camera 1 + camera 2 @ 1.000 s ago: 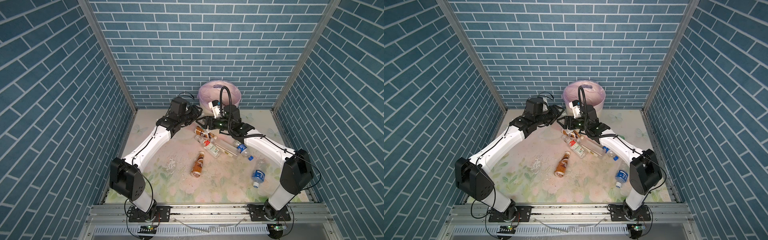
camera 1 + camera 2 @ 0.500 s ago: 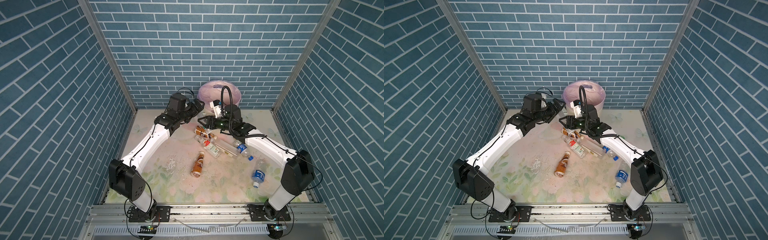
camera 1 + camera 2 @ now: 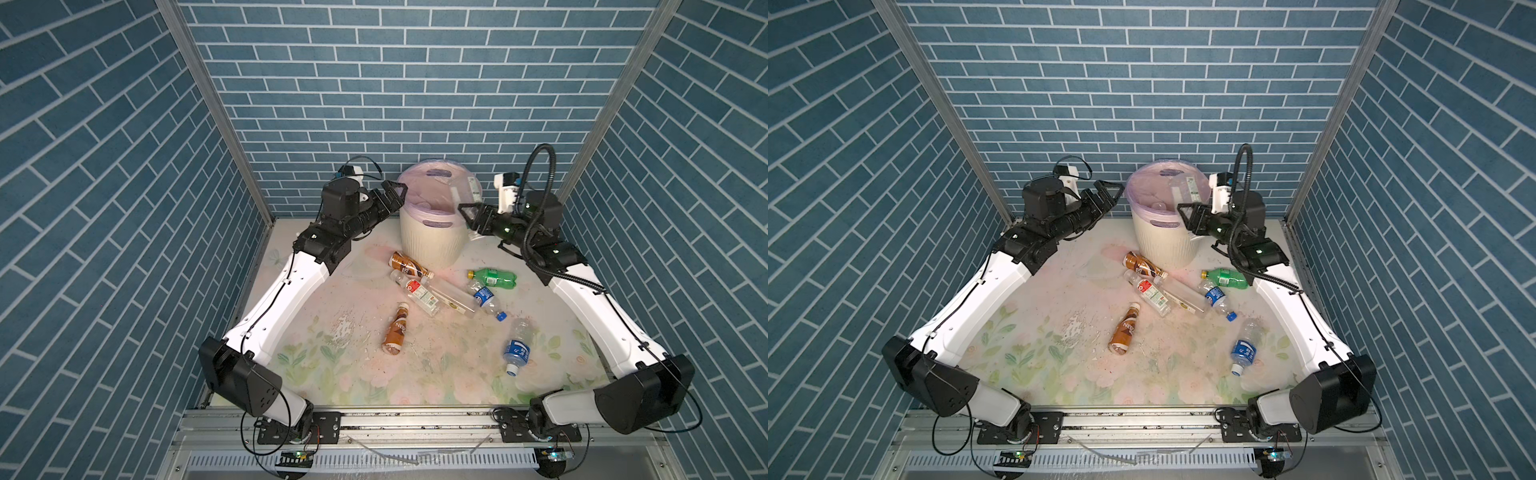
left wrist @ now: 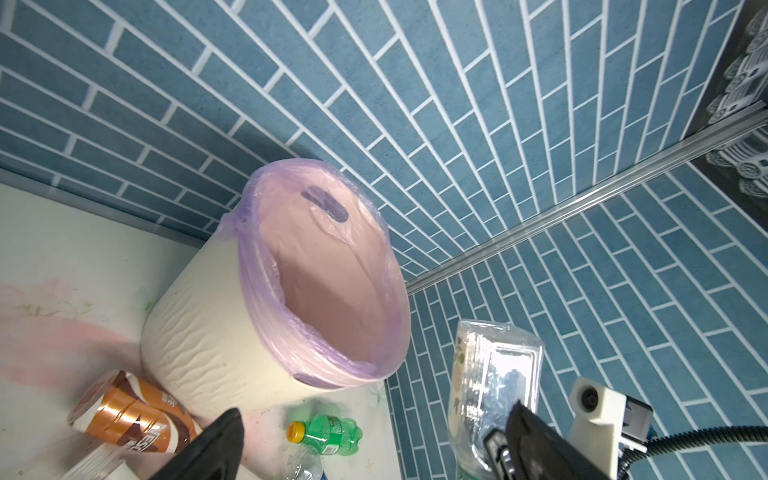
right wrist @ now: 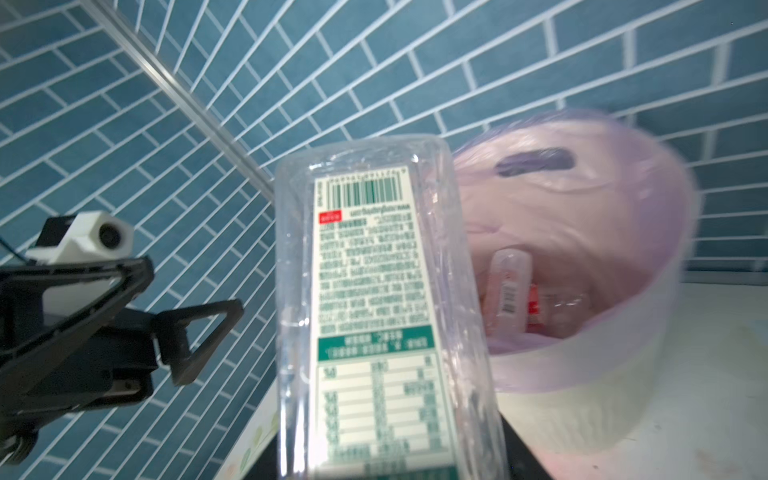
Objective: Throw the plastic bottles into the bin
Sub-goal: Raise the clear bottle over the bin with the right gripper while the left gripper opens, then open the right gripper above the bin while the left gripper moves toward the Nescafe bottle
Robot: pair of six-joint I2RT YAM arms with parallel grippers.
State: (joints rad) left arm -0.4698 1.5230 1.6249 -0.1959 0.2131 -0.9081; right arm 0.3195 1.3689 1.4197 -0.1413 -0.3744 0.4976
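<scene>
White-linked arms (image 3: 291,291) with black joints (image 3: 245,382), black triangular tools (image 3: 385,194) (image 3: 468,214) and corrugated cable (image 3: 543,146).

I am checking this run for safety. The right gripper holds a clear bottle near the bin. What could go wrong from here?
1. The clear bottle in the right gripper seems to be beside the rim of the bin, not over its mouth. Dropped now, it may land outside.
2. The open left gripper hangs close to the bin's other side. If both arms reach in, they could bump the bin or each other.
</scene>
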